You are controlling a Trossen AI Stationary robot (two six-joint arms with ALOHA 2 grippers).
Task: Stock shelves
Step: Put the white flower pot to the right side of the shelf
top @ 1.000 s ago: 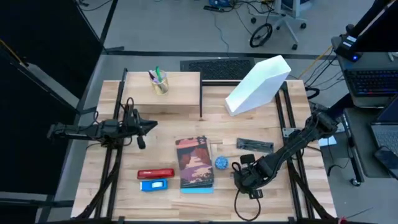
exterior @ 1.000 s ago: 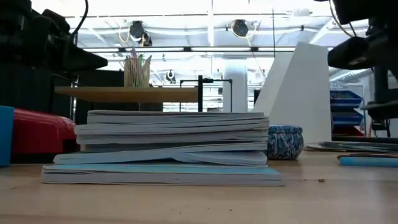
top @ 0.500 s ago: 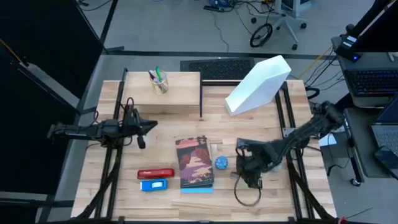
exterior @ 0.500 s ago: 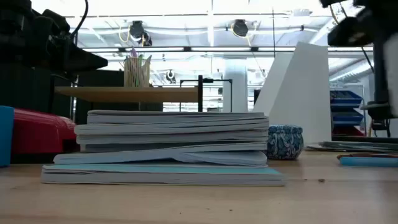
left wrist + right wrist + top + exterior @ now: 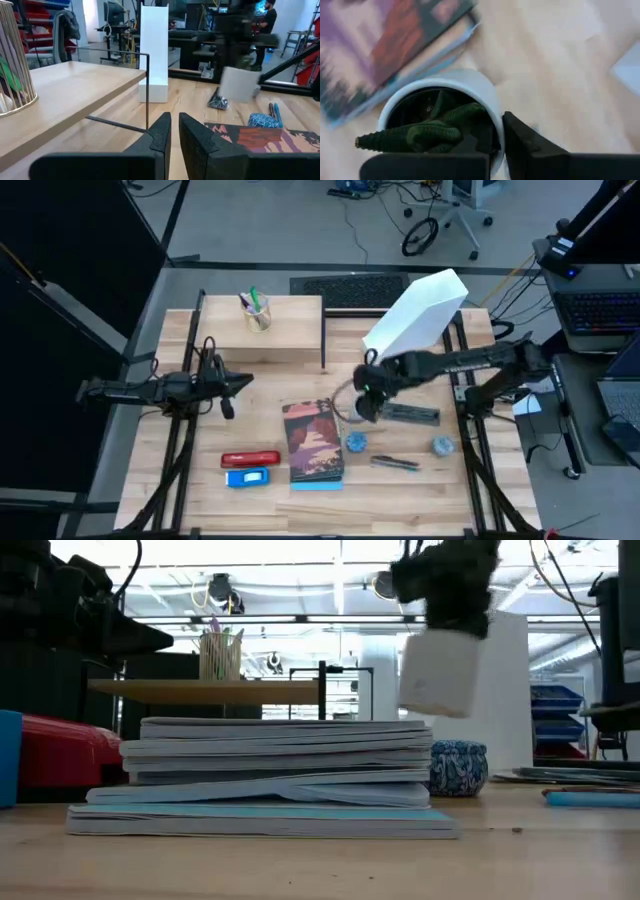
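- Right gripper [image 5: 362, 402], centre of the high view, holds a white pot [image 5: 438, 673] with a small cactus [image 5: 420, 131], fingers pinching its rim, clear of the table.
- Left gripper [image 5: 243, 383] waits at centre-left, fingers nearly closed, empty.
- Wood shelf [image 5: 290, 330], upper centre, carries only a pencil cup [image 5: 258, 313]; white file holder [image 5: 415, 318] stands upper right.
- Unstocked: book stack [image 5: 313, 442], red stapler [image 5: 250, 459], blue-patterned round tin. Judged early.
- Open shelf surface lies right of the cup; its edge post is close.
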